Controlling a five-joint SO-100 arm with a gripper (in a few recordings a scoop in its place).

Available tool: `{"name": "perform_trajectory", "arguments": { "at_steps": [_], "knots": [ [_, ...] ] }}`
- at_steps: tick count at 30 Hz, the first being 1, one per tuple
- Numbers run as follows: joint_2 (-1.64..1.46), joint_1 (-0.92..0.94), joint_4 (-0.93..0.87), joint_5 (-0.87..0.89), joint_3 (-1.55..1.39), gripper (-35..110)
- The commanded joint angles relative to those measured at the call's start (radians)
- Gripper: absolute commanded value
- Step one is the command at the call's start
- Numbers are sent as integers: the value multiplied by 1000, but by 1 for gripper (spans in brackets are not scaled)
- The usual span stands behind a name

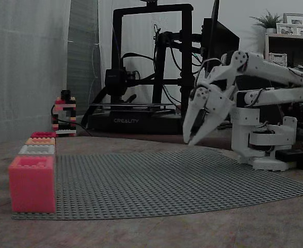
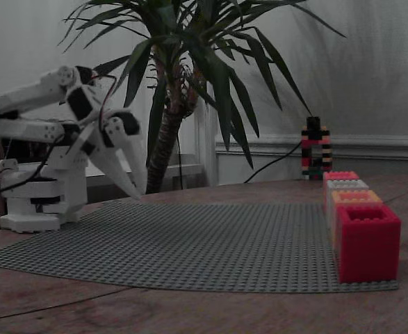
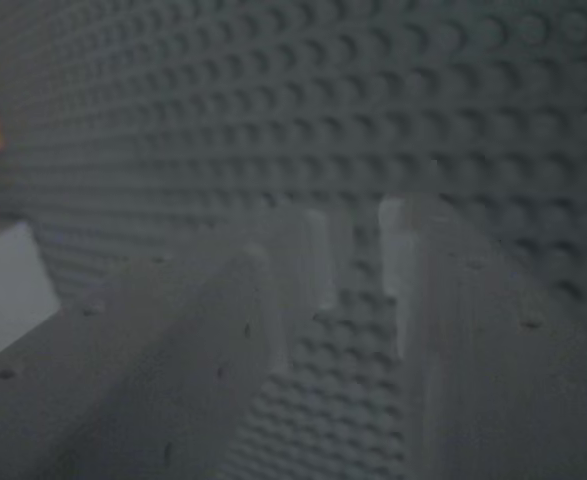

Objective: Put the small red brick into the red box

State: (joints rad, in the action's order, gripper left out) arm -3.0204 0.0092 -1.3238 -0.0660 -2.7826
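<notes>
In a fixed view the gripper hangs above the grey baseplate's 2 o'clock edge, fingers shut, holding nothing. The red box stands at its 8 o'clock corner, well apart, with bare studs between.

A grey studded mat lies flat on the brown counter. At the mat's edge a grey box and an orange box sit touching in a row. Behind the mat stands a black 3D printer, and near the mat's far corner is a small striped brick tower. A palm rises beyond the mat's other side.
</notes>
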Motion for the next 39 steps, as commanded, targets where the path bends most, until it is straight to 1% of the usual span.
{"name": "perform_trajectory", "arguments": {
  "at_steps": [1,8,39],
  "knots": [
    [-127,-2,-44,-25,-28,0],
    [-199,-5,-84,-14,-71,0],
    [-199,-18,-86,9,-71,0]
  ]
}}
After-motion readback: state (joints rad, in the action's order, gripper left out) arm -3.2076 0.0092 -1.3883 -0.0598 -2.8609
